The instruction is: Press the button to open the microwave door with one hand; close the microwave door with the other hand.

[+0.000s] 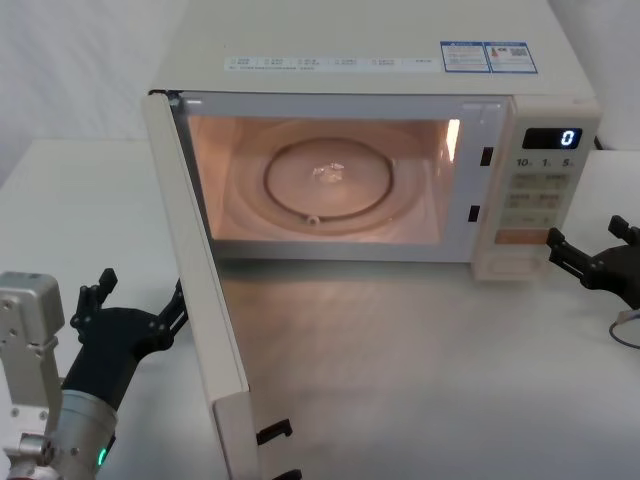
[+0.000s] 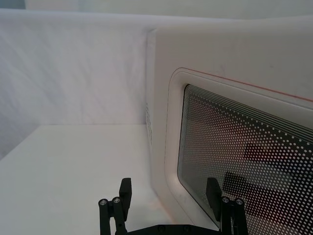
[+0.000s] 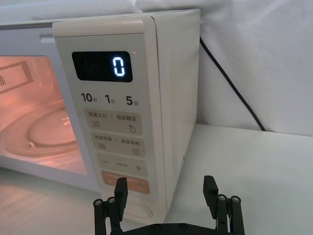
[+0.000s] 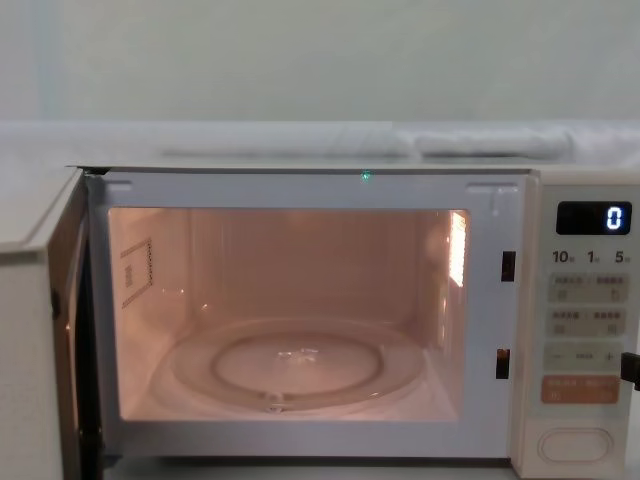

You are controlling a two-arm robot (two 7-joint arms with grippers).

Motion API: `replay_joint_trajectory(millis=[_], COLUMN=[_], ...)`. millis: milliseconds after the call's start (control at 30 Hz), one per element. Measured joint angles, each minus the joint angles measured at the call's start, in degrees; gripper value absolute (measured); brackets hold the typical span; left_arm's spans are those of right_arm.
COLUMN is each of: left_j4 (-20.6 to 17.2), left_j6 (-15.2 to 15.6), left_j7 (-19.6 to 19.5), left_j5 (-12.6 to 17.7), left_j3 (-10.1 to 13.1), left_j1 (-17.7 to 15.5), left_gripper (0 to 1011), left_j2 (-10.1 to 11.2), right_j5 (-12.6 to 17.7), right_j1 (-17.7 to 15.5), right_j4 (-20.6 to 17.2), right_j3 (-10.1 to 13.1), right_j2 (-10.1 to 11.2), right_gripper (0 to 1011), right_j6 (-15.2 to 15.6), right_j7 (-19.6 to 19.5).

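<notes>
The microwave door (image 1: 195, 290) stands swung wide open to the left, its dotted dark window (image 2: 234, 161) facing away from the lit cavity. My left gripper (image 1: 140, 305) is open just outside the door's outer face, low near the table; in the left wrist view it (image 2: 168, 193) points at the door's lower corner. The cream button (image 4: 575, 445) sits at the bottom of the control panel (image 3: 139, 211). My right gripper (image 1: 588, 245) is open, close in front of the panel's lower right corner and apart from it (image 3: 165, 188).
A glass turntable (image 1: 325, 180) lies in the lit cavity. The display (image 1: 553, 138) reads 0. An orange key (image 3: 132, 183) sits above the button. A black power cable (image 3: 234, 83) runs down behind the microwave's right side. White table (image 1: 400, 380) lies in front.
</notes>
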Motion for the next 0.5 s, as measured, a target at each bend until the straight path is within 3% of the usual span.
replay_joint_trajectory(millis=[500], left_j4=[0.0], left_j6=[0.0], left_j7=[0.0], left_j5=[0.0], left_j3=[0.0], left_j1=[0.0], left_gripper=[1001], left_j2=[0.0], right_j5=[0.0], right_j1=[0.0], right_j4=[0.0], right_j3=[0.0], right_j2=[0.0], right_gripper=[1002], right_j6=[0.0], right_j7=[0.0])
